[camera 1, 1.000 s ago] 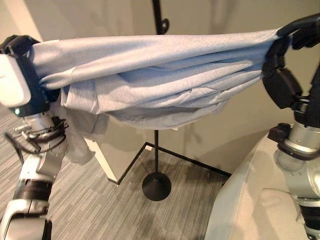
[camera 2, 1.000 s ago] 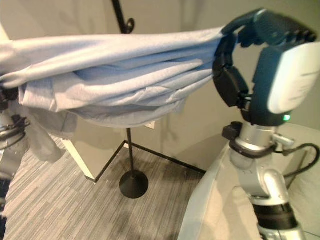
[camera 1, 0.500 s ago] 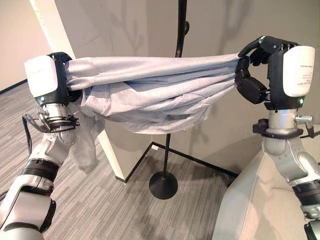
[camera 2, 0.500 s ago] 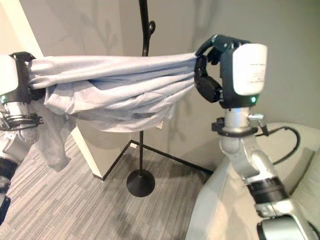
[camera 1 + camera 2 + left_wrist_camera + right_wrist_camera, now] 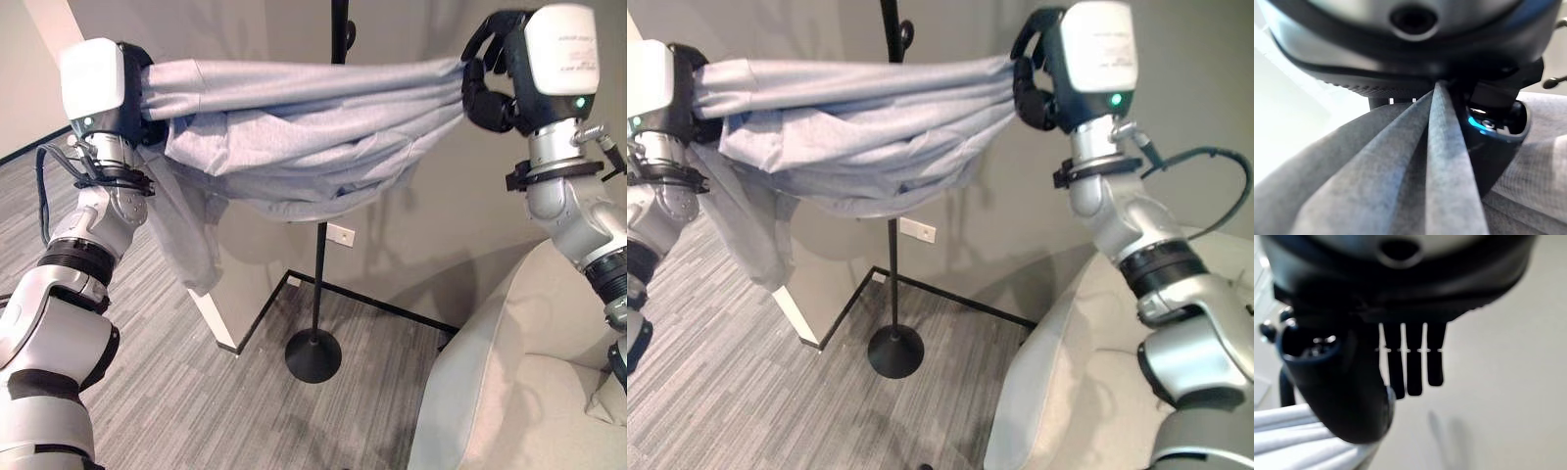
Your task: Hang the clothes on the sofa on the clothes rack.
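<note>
A light grey garment [image 5: 294,127] hangs stretched between my two raised hands, its middle sagging in folds and one sleeve dangling at the left. My left hand [image 5: 132,103] is shut on its left end; the cloth [image 5: 1440,171] runs taut out of that hand [image 5: 1410,49]. On the other end my right hand [image 5: 490,88] is shut, with bunched cloth [image 5: 1293,440] beside its thumb [image 5: 1347,391]. The black clothes rack [image 5: 321,264] stands behind the garment, its pole rising past the cloth's top edge to a hook [image 5: 348,34].
The rack's round base [image 5: 313,357] rests on grey carpet near a wall corner. A beige sofa [image 5: 509,392] fills the lower right, below my right arm. A white wall socket [image 5: 339,234] is beside the pole.
The view has barely shifted. Both hands have carried the stretched garment slightly down and away from me, closer to the rack's pole and hook. Both grips are unchanged.
</note>
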`<state>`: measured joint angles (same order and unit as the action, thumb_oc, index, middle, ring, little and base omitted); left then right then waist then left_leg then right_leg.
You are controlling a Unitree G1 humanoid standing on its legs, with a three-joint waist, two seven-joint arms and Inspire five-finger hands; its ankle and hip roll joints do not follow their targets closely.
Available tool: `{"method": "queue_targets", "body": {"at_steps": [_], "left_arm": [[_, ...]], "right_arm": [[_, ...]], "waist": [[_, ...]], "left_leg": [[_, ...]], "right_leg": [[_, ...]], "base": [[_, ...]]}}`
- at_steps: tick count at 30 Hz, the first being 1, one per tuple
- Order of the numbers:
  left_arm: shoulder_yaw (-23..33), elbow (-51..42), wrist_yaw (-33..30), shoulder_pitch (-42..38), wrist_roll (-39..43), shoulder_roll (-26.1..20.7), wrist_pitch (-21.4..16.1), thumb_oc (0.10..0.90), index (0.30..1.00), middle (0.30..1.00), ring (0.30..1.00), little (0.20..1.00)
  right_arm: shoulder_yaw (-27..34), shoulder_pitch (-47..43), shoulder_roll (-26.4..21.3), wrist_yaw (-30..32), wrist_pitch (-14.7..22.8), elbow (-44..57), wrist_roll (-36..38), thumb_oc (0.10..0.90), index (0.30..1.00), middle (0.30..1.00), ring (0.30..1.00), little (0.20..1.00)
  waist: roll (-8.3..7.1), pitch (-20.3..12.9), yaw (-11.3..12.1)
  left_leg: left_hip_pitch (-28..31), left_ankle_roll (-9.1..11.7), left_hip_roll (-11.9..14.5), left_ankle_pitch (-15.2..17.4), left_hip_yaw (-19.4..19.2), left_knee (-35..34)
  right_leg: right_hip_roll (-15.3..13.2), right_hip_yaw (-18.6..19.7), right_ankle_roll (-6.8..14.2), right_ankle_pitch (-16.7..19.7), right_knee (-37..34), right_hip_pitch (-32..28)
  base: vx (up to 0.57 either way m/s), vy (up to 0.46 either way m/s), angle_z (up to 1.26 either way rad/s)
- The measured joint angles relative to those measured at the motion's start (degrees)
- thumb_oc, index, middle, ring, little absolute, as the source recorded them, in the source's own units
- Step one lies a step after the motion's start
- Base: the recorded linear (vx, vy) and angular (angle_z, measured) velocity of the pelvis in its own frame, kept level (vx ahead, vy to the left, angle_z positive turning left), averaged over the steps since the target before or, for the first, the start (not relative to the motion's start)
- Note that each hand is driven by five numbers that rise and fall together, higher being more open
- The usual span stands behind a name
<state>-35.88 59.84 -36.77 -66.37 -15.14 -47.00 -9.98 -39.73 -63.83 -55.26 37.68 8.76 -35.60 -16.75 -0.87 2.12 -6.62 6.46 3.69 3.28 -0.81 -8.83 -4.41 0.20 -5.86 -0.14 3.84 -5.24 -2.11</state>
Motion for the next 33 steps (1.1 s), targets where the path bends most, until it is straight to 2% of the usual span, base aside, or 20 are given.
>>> {"method": "queue_targets", "body": {"at_steps": [2, 3, 4, 5, 6, 8, 9, 10, 12, 14, 15, 17, 18, 20, 21, 23, 25, 26, 31, 33], "left_arm": [[0.1, 0.5, 0.1, -1.4, 1.3, -0.4, 0.0, 0.4, 0.3, 0.3, 0.3, 0.3], [0.1, 0.9, 0.1, -1.9, 2.0, -0.3, 0.1, 0.4, 0.3, 0.3, 0.3, 0.3], [0.1, 1.5, 0.1, -2.1, 3.1, 0.3, 0.2, 0.4, 0.3, 0.3, 0.3, 0.3], [-1.1, 2.6, 0.2, -2.1, 3.6, 0.8, 0.1, 0.4, 0.3, 0.3, 0.3, 0.3], [-3.9, 4.8, 1.4, -2.1, 3.6, 0.3, 0.2, 0.4, 0.3, 0.3, 0.3, 0.3], [-4.1, 5.9, 2.6, -1.5, 3.7, -0.1, 0.5, 0.4, 0.3, 0.3, 0.3, 0.3], [-2.8, 5.7, 2.7, -0.9, 3.6, -0.1, 0.4, 0.4, 0.3, 0.3, 0.3, 0.3], [-0.1, 4.3, 2.8, 0.8, 3.7, -0.2, 0.4, 0.4, 0.3, 0.3, 0.3, 0.3], [0.4, 3.5, 2.8, 1.0, 3.6, -0.2, 0.6, 0.4, 0.3, 0.3, 0.3, 0.3], [3.5, 0.2, 2.5, 4.8, 3.6, 0.2, -0.1, 0.4, 0.3, 0.3, 0.3, 0.3], [3.6, -0.2, 2.7, 5.7, 3.6, 0.9, -0.6, 0.4, 0.3, 0.3, 0.3, 0.3], [4.2, -1.7, 3.4, 6.1, 3.7, 4.0, -1.1, 0.4, 0.3, 0.3, 0.3, 0.3], [5.8, -2.8, 3.3, 7.5, 4.1, 5.4, -1.1, 0.4, 0.3, 0.3, 0.3, 0.3], [10.5, -9.1, 3.5, 12.5, 6.2, 9.7, -0.3, 0.4, 0.3, 0.3, 0.3, 0.3], [11.6, -12.0, 3.5, 14.8, 6.4, 10.5, -0.2, 0.4, 0.3, 0.3, 0.3, 0.3], [12.2, -17.1, 3.4, 18.9, 7.4, 11.8, -0.3, 0.4, 0.3, 0.3, 0.3, 0.3], [18.0, -26.1, 3.1, 27.6, 8.7, 16.7, -0.7, 0.4, 0.3, 0.3, 0.3, 0.3], [20.7, -30.8, 2.6, 33.6, 9.0, 19.4, -1.2, 0.4, 0.3, 0.3, 0.3, 0.3], [26.0, -36.5, 1.1, 43.9, 11.4, 24.2, -2.4, 0.4, 0.3, 0.3, 0.3, 0.3], [28.9, -40.2, 0.2, 48.8, 14.1, 28.5, -3.6, 0.4, 0.3, 0.3, 0.3, 0.3]], "right_arm": [[-1.7, -0.8, 0.0, -0.5, 0.1, -0.3, 1.2, 0.4, 0.3, 0.3, 0.3, 0.3], [-3.4, -1.9, 0.6, -0.5, 0.7, -2.4, 1.6, 0.4, 0.3, 0.3, 0.3, 0.3], [-6.2, -5.5, 3.0, -0.7, 1.1, -8.4, 2.0, 0.4, 0.3, 0.3, 0.3, 0.3], [-8.9, -7.6, 4.1, -1.5, 0.9, -10.7, 2.8, 0.4, 0.3, 0.3, 0.3, 0.3], [-9.4, -7.8, 4.9, -2.7, 0.8, -10.3, 3.4, 0.4, 0.3, 0.3, 0.3, 0.3], [-8.9, -8.9, 4.9, -2.7, 1.3, -8.7, 3.9, 0.4, 0.3, 0.3, 0.3, 0.3], [-8.5, -8.9, 4.8, -2.7, 1.4, -8.4, 4.2, 0.4, 0.3, 0.3, 0.3, 0.3], [-7.9, -7.3, 4.9, -3.1, 1.3, -6.8, 4.3, 0.4, 0.3, 0.3, 0.3, 0.3], [-5.4, -3.6, 5.1, -3.1, 1.3, -4.1, 4.2, 0.4, 0.3, 0.3, 0.3, 0.3], [-5.2, -2.1, 5.5, -3.8, 1.3, -4.6, 4.2, 0.4, 0.3, 0.3, 0.3, 0.3], [-5.0, -1.0, 5.5, -4.0, 1.3, -4.5, 4.2, 0.4, 0.3, 0.3, 0.3, 0.3], [-3.2, 2.0, 6.0, -5.2, 1.0, -3.9, 4.2, 0.4, 0.3, 0.3, 0.3, 0.3], [-0.4, 4.2, 6.6, -5.5, 0.0, -2.3, 4.1, 0.4, 0.3, 0.3, 0.3, 0.3], [7.1, 11.3, 7.0, -5.4, -0.6, 2.3, 4.0, 0.4, 0.3, 0.3, 0.3, 0.3], [10.0, 14.3, 7.3, -5.1, -0.7, 4.4, 4.0, 0.4, 0.3, 0.3, 0.3, 0.3], [13.0, 19.3, 8.9, -4.7, -0.8, 7.2, 3.8, 0.4, 0.3, 0.3, 0.3, 0.3], [16.1, 26.7, 11.9, -4.8, -2.8, 14.3, 2.3, 0.4, 0.3, 0.3, 0.3, 0.3], [20.1, 31.9, 13.7, -4.9, -3.5, 19.3, 0.3, 0.4, 0.3, 0.3, 0.3, 0.3], [24.9, 38.9, 17.1, -4.7, -3.2, 26.4, -2.9, 0.4, 0.3, 0.3, 0.3, 0.3], [26.3, 42.1, 21.4, -4.8, -3.0, 29.4, -3.1, 0.4, 0.3, 0.3, 0.3, 0.3]], "waist": [[-4.4, 2.3, 1.4], [-5.93, 3.2, 2.8], [-6.52, 4.4, 4.7], [-6.57, 5.9, 5.8], [-6.94, 6.2, 5.6], [-6.15, 6.8, 5.7], [-5.11, 7.5, 5.9], [-3.88, 8.2, 6.1], [-3.34, 7.9, 5.5], [-1.07, 6.6, 6.0], [0.28, 6.1, 5.4], [-0.47, 6.0, 4.5], [-0.52, 6.1, 4.3], [-0.98, 6.3, 4.2], [-1.52, 6.6, 4.2], [-2.67, 7.2, 4.4], [-3.32, 7.6, 4.9], [-3.51, 7.7, 5.5], [-3.9, 8.0, 5.9], [-3.97, 8.0, 5.9]], "left_leg": [[-7.2, 2.2, -0.1, 1.5, 0.1, 13.7], [-13.8, 3.4, 0.5, 2.4, 1.2, 25.8], [-23.5, 5.0, 2.4, 0.1, 5.0, 43.2], [-28.4, 4.4, 3.0, 1.5, 8.7, 50.1], [-30.9, 4.1, 3.5, 4.8, 9.8, 45.0], [-28.7, 4.2, 4.0, 2.7, 8.3, 19.8], [-26.3, 4.1, 4.7, 0.6, 7.7, 10.0], [-22.3, 3.7, 5.1, -0.5, 6.3, 2.5], [-20.9, 2.9, 3.4, -0.8, 5.5, 6.8], [-17.6, 1.6, 2.0, -1.9, 4.3, 7.9], [-16.3, -2.0, 1.8, -7.9, 4.3, 6.2], [-16.0, -3.9, 0.1, -7.6, 3.4, 6.0], [-16.2, -4.5, -0.5, -7.2, 3.3, 6.3], [-16.2, -6.2, -2.6, -6.0, 3.4, 6.5], [-16.5, -6.5, -3.7, -5.8, 3.4, 6.4], [-16.8, -6.7, -4.9, -5.7, 3.4, 6.1], [-16.8, -6.7, -4.8, -5.6, 3.2, 6.1], [-16.3, -6.7, -4.7, -5.6, 3.1, 6.1], [-15.2, -6.5, -4.0, -5.5, 3.2, 6.0], [-14.3, -5.4, -3.3, -4.9, 3.3, 6.0]], "right_leg": [[-0.8, 0.1, -1.1, -0.4, 1.8, 1.7], [-0.5, -1.1, -3.4, -1.3, 4.5, 3.7], [0.6, -4.3, -6.1, -3.1, 8.4, 6.0], [1.1, -4.4, -5.5, -3.6, 7.7, 4.5], [1.7, -4.7, -4.8, -4.1, 5.7, 3.3], [2.3, -4.6, -2.8, -4.0, 2.6, 1.5], [3.2, -4.2, -2.1, -3.3, 0.7, -0.5], [4.0, -3.2, -2.5, -3.7, 0.0, -3.4], [3.2, -2.0, -2.6, -4.5, 0.2, -5.2], [2.3, 0.5, -1.7, -6.3, 2.4, -4.4], [2.2, 0.8, -0.7, -7.2, 3.4, -4.2], [-0.2, 1.6, 1.2, -8.3, 8.0, -1.4], [-1.0, 1.7, 2.9, -9.5, 10.7, 0.1], [-4.5, 1.7, 5.2, -9.5, 7.5, -0.2], [-6.0, 1.7, 6.6, -7.6, 5.8, -0.3], [-7.3, 2.2, 6.8, -7.4, 4.1, -0.7], [-7.1, 2.2, 6.8, -7.4, 4.0, -0.9], [-7.0, 2.2, 6.8, -7.4, 3.3, -1.7], [-6.1, 1.9, 6.7, -7.3, 0.9, -4.1], [-5.4, 1.5, 6.4, -7.4, 0.1, -5.4]], "base": [[-0.08, -0.15, -0.16], [0.05, -0.021, -0.46], [0.21, 0.094, -0.58], [0.31, 0.182, -0.43], [0.32, 0.233, -0.07], [0.32, 0.238, -0.01], [0.26, 0.224, -0.4], [0.25, 0.264, -0.36], [0.17, 0.196, -0.38], [0.04, 0.084, -0.6], [-0.01, 0.052, -0.31], [-0.03, 0.032, -0.15], [-0.06, 0.013, -0.09], [-0.07, -0.004, 0.03], [-0.06, -0.027, 0.15], [-0.04, -0.051, 0.1], [0.02, -0.08, 0.02], [0.05, -0.078, -0.01], [0.04, -0.057, 0.0], [0.03, -0.048, 0.02]]}}
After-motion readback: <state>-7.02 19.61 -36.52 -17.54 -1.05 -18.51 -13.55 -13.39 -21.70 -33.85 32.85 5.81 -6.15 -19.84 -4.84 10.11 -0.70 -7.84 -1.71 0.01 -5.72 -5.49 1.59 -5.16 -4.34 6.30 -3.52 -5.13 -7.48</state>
